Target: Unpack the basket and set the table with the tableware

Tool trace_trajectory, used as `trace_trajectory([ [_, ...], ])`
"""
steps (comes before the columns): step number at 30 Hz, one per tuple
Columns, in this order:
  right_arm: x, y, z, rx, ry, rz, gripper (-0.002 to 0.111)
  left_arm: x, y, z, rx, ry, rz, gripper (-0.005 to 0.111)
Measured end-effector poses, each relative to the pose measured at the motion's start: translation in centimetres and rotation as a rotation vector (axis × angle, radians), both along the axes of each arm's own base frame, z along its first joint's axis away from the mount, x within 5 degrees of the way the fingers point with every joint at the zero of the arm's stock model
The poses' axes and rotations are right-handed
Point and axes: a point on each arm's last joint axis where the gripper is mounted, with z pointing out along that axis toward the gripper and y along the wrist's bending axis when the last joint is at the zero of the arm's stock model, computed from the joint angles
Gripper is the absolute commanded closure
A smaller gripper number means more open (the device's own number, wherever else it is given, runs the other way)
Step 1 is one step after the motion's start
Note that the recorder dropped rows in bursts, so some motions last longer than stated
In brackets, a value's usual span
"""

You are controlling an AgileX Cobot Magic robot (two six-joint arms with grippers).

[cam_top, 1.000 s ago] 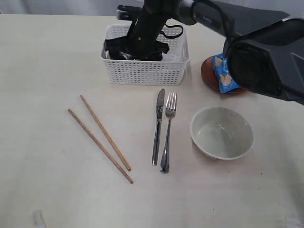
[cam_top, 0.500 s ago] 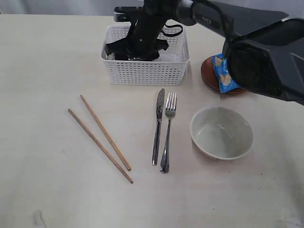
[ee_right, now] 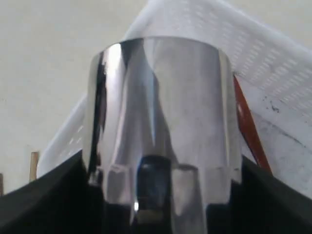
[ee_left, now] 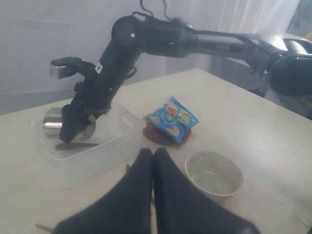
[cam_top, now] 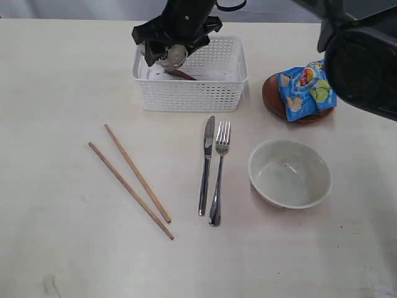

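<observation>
Up out of the basket (cam_top: 192, 96) has come my right pincer (cam_top: 169, 49), clamped on the steel cup (cam_top: 177, 57). The reddish spoon (cam_top: 181, 74) lies inside; my left pincer (ee_left: 153, 161) is pressed together.

1. Exterior view looks steeply down on the table (cam_top: 62, 74), the basket (cam_top: 192, 96) near its far edge;
2. Left wrist view looks low across it, farther off, sharing basket and bowl (ee_left: 214, 175);
3. Right wrist view sits close against the steel cup (ee_right: 158, 112).
</observation>
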Motion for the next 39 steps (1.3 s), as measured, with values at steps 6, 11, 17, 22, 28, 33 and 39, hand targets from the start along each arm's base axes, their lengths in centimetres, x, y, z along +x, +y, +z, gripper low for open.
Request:
trace_trajectory([
  [6,-2.9,-0.1,3.5,0.063,-0.185,0.041,0.109,0.0,0.1,0.0,0.012,-0.008,0.006,0.107],
  [11,-9.4,-4.5,5.8,0.172,-0.425,0.033,0.109,1.2,-0.1,-1.2,-0.149,-0.007,0.091,0.107],
  [17,-17.5,-5.0,5.8,0.165,-0.509,0.208,0.109,7.4,-3.4,-2.6,-0.245,0.177,0.213,0.107],
  [22,-18.9,-4.5,6.9,0.193,-0.533,0.243,0.109,11.9,-6.8,-1.5,-0.089,0.281,0.191,0.107],
  [28,-19.2,-4.6,6.3,0.181,-0.521,0.252,0.109,16.9,-7.2,0.6,0.002,0.328,0.256,0.107],
  [33,-19.4,-4.9,5.5,0.162,-0.523,0.256,0.109,19.4,-5.0,-0.8,-0.021,0.446,0.316,0.107],
  [39,-19.5,-4.7,5.7,0.166,-0.552,0.261,0.109,21.1,-8.1,-4.1,-0.169,0.649,-0.111,0.107],
])
